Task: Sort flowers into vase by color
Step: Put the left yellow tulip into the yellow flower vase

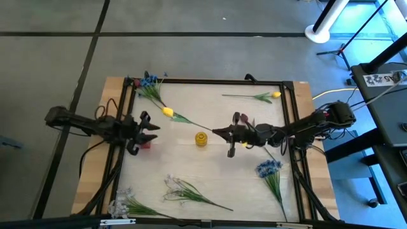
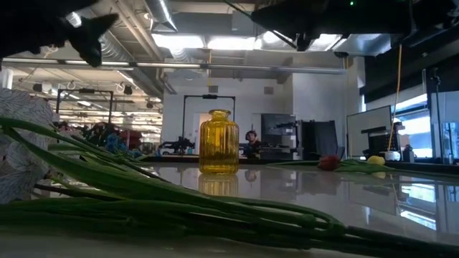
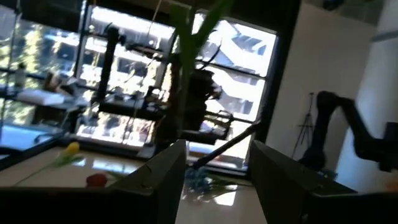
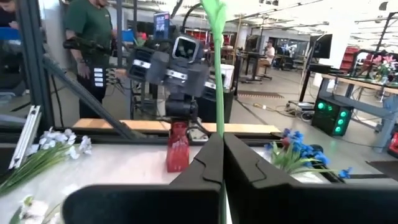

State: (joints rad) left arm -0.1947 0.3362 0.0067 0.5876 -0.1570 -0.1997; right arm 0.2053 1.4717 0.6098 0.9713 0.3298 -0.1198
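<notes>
My right gripper (image 1: pixel 215 132) hovers over the table's middle, shut on a yellow tulip (image 1: pixel 167 112) whose bloom reaches toward my left gripper (image 1: pixel 152 130). The left gripper is open at the table's left side, just on the near side of the bloom. In the left wrist view the tulip's green leaf (image 3: pixel 189 37) rises close before the open fingers (image 3: pixel 214 149). A yellow glass vase (image 1: pixel 201 138) stands upright between the arms. A red vase (image 4: pixel 177 146) stands below the left gripper. A dark red bud (image 1: pixel 245 119) lies beside the right gripper. My right gripper pinches the tulip's green stem (image 4: pixel 219 121) between its two fingers, near the end away from the bloom. The fingers come level from the table's right. The stem runs on past the fingertips, slanting up and toward the far left, with the whole flower lifted clear.
Blue blooms lie at the far left corner (image 1: pixel 149 83) and near the right edge (image 1: pixel 268 168). A second yellow tulip (image 1: pixel 275 95) lies at the far right. White sprigs (image 1: pixel 181 189) lie along the near edge. A dark frame (image 1: pixel 210 81) rings the table. A person (image 4: pixel 93 37) stands beyond it.
</notes>
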